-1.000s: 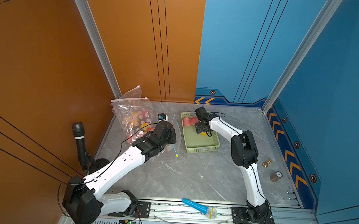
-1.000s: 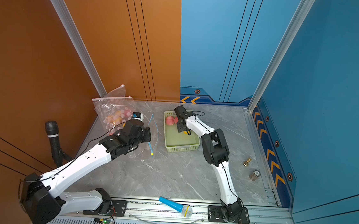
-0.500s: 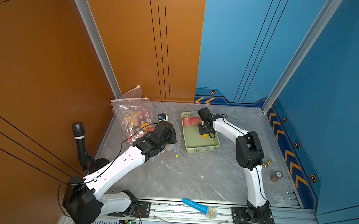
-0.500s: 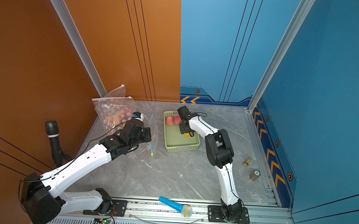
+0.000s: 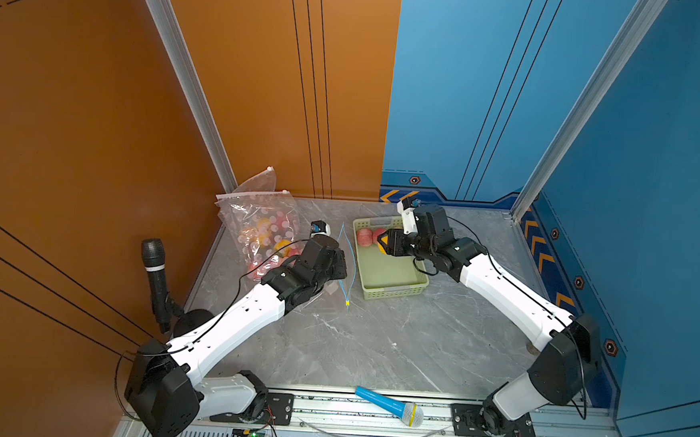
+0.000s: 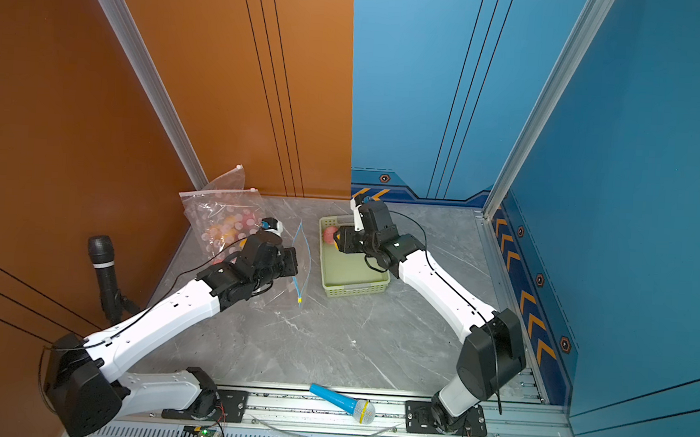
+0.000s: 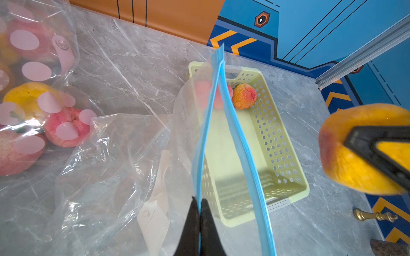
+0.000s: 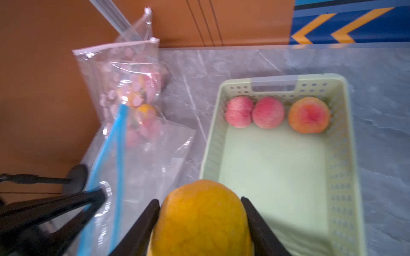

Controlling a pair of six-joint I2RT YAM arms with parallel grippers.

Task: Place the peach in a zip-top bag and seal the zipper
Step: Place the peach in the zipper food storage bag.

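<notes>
The zip-top bag (image 7: pixel 124 168) is thin, clear, glossy plastic film, much creased, with a smooth blue plastic zipper strip (image 7: pixel 244 144), the basket (image 7: pixel 275 137) is matt, pale green perforated plastic, the peach (image 8: pixel 202 219) has matt, finely wrinkled skin, and the tabletop (image 5: pixel 374 346) looks like smooth, faintly shiny grey marble.

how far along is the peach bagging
Done: right gripper holds a yellow peach above the green basket. In hand: left gripper pinches the blue rim of the zip-top bag, mouth open. Left: carry the peach into the bag, then seal the zipper.
</notes>
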